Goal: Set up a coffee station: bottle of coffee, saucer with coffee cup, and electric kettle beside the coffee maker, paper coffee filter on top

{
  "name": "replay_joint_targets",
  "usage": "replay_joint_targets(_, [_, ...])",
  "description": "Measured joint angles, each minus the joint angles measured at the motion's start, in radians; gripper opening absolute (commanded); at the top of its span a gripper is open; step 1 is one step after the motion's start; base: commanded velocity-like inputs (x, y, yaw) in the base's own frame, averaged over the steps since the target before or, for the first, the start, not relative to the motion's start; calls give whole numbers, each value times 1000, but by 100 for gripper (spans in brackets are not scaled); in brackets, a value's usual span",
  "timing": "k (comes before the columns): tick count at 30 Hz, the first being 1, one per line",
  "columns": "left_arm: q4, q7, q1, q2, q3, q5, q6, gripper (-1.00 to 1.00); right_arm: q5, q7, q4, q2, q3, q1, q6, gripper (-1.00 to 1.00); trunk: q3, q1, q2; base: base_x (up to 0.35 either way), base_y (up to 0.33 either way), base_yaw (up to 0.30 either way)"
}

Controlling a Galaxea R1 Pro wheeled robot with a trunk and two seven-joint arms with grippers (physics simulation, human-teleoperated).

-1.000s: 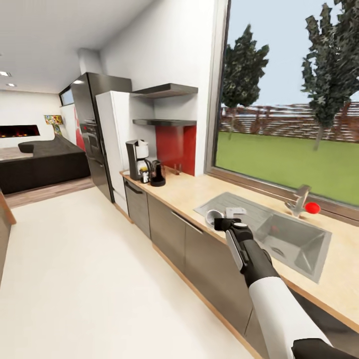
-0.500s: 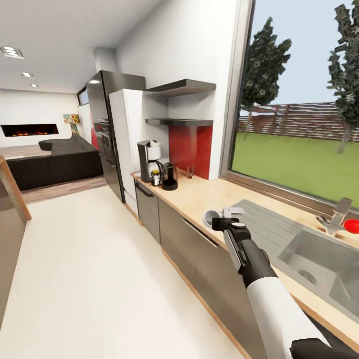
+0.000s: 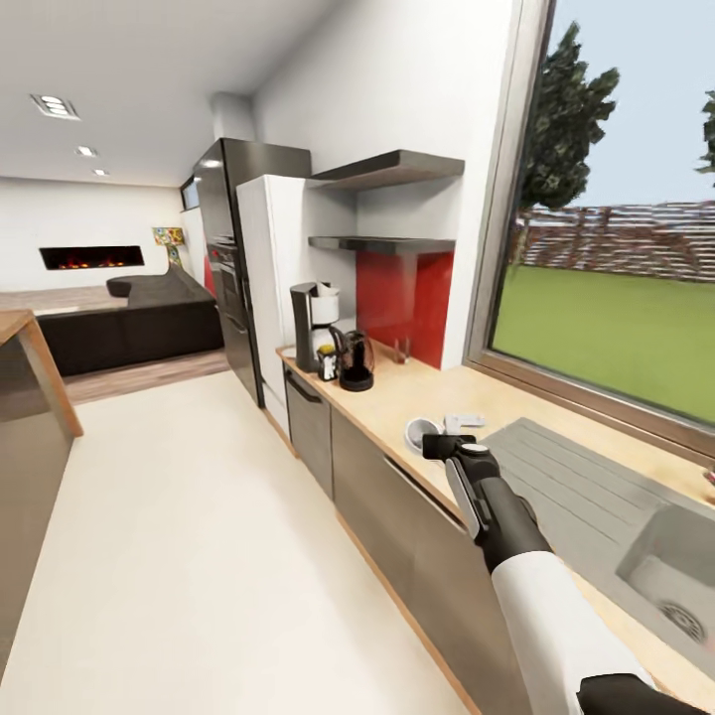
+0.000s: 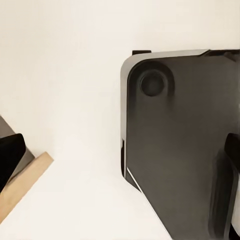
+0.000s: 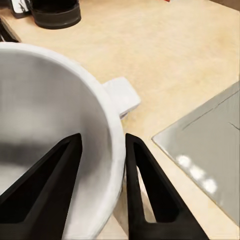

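The right pincer [image 3: 440, 444] is clamped on the rim of the white cup [image 5: 55, 130], one finger [image 5: 42, 185] inside the bowl and one outside, holding it above the bench [image 3: 417, 392] near its front edge. The sink [image 3: 636, 526] lies to the right of the cup. At the bench's far end stand the coffee maker [image 3: 313, 326], coffee jar [image 3: 326, 362] and kettle [image 3: 355, 362], close together. The left pincer's state cannot be told.

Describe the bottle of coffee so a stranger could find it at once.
Follow the kitchen countertop to its far end by the white fridge. There stand the tall coffee maker and the electric kettle. The bottle of coffee sits in front, between them: the shortest of the three, dark with a brown-gold lid.
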Motion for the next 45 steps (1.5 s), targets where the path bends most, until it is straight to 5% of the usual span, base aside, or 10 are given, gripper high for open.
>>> replay_joint_targets(7, [0,0,0,0,0,4,0,100,0,1,1,0,0,0,0,-100,0,0,0,306,139,275])
replay_joint_targets(16, [0,0,0,0,-2,61,-1,100,0,1,2,0,0,0,0,-100,0,0,0,282,210,276])
replay_joint_targets(45, [0,0,0,0,-2,62,-3,100,0,1,3,-1,0,0,-1,-100,0,0,0,271,218,210])
